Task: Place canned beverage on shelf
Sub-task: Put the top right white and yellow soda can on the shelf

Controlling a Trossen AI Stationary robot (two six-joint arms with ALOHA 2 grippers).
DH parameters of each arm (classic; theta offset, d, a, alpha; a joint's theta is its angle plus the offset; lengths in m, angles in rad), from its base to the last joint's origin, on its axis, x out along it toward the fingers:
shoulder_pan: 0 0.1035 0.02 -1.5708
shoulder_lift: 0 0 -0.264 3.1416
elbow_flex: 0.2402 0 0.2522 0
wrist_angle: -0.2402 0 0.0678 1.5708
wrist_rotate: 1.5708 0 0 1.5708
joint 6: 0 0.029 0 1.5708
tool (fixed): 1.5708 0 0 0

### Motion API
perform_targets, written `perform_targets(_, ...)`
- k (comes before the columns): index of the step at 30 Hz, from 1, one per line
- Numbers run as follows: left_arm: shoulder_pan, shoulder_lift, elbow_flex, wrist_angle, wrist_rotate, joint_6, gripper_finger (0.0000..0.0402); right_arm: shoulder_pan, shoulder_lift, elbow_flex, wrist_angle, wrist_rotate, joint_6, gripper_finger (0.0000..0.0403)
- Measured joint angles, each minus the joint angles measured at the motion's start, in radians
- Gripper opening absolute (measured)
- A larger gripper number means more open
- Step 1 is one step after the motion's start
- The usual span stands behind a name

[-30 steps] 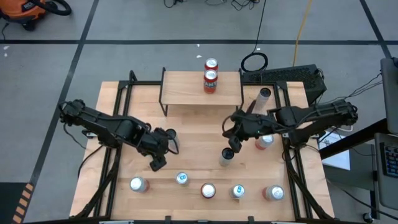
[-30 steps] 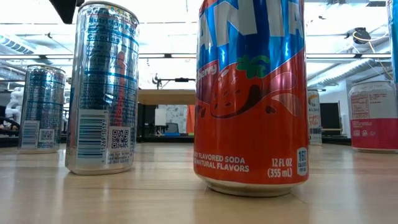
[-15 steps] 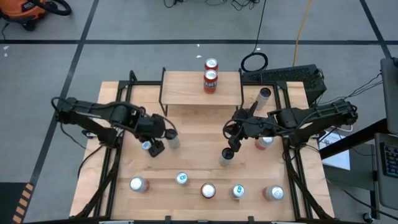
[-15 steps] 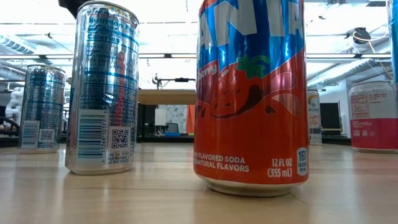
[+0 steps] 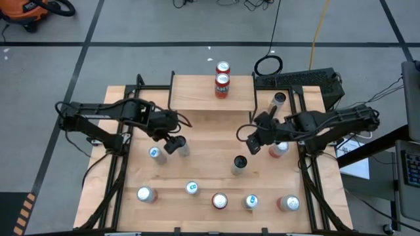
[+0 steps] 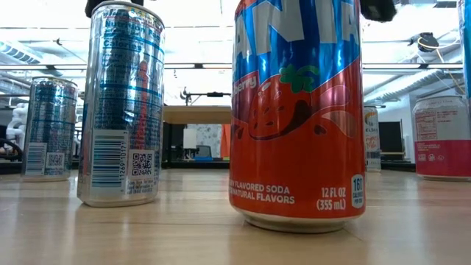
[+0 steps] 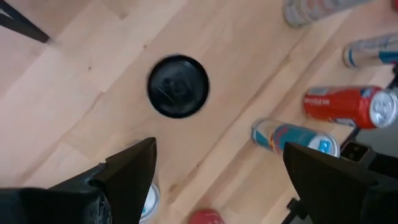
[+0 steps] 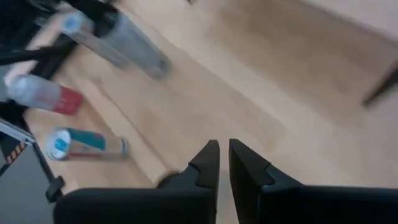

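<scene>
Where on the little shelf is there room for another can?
The shelf is bare along its whole left part, from its left edge to the two red cans. A narrower bare strip lies right of them. The table's front edge is crowded with a row of cans.

Lighting even and bright, from overhead. High view sharp; soft short shadows under the arms on the tabletop [image 5: 210,151]. Low view: ceiling light strips blown out at upper frame, glare streaks on the silver can [image 6: 121,103] and orange can [image 6: 298,110]; background soft. Both wrist views motion-blurred; the black can top [image 7: 178,86] smeared, cans at frame edges stretched.
</scene>
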Motion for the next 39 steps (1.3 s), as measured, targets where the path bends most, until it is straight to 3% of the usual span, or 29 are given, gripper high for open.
perform_targets(10, 0.060, 0.000, 0.000, -0.008, -0.004, 0.037, 0.0349, -0.059, -0.042, 0.010, -0.189, -0.141, 0.115, 0.0069)
perform_targets(15, 0.082, 0.000, 0.000, 0.026, -0.017, 0.031, 0.0349, -0.152, -0.040, 0.100, -0.211, -0.192, 0.279, 0.0106)
perform_targets(20, 0.084, 0.000, 0.000, 0.080, -0.006, 0.044, 0.0349, -0.283, -0.041, 0.274, -0.214, -0.156, 0.046, 0.0135)
perform_targets(24, 0.081, 0.000, 0.000, 0.119, -0.005, 0.008, 0.0349, -0.417, -0.041, 0.360, -0.311, -0.061, -0.016, 0.0143)
perform_targets(31, 0.043, 0.001, 0.000, 0.173, -0.027, -0.056, 0.0349, -0.619, -0.034, 0.379, -0.368, -0.038, -0.199, 0.0144)
perform_targets(39, -0.018, -0.002, 0.000, 0.174, -0.088, -0.147, 0.0349, -0.730, -0.013, 0.372, -0.410, -0.067, -0.266, 0.0144)
